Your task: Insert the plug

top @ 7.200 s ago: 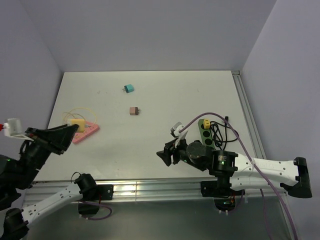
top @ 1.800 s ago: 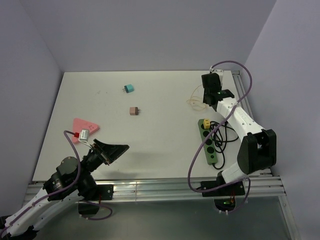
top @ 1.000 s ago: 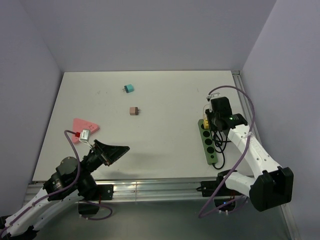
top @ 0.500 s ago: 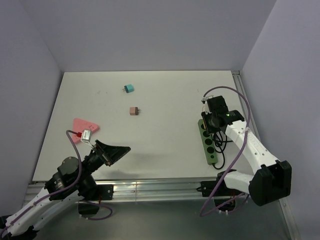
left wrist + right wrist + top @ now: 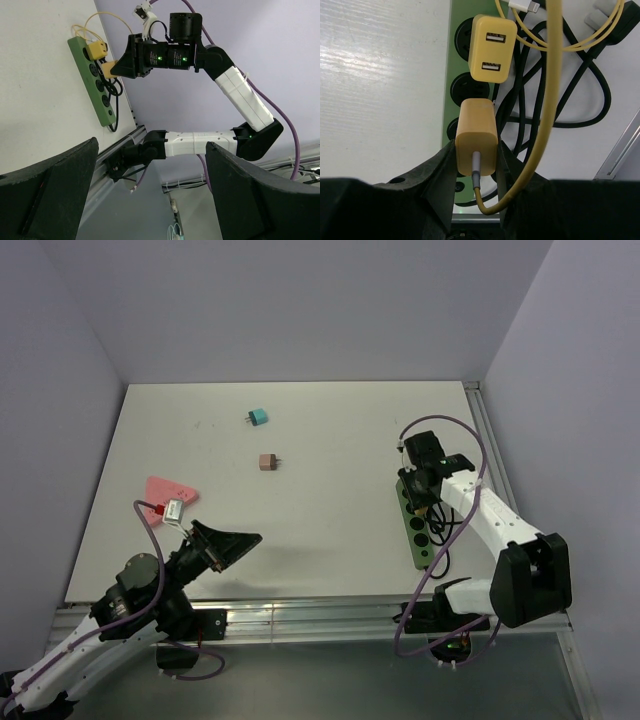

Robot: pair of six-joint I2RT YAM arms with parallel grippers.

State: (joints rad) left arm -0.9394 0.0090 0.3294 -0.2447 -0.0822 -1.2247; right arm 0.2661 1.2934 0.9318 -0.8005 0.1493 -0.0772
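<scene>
White tabletop (image 5: 380, 75); right tool (image 5: 476, 156) pinches yellow plug (image 5: 476, 135) over green power strip (image 5: 456, 65).

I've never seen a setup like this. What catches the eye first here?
The right gripper, at the right side of the table, clamps an orange-yellow plug with a trailing yellow cable over a green power strip, where a yellow USB charger is already plugged in near the far end. The left gripper hangs open near the front left. A teal plug and a brown plug lie loose farther back.
</scene>
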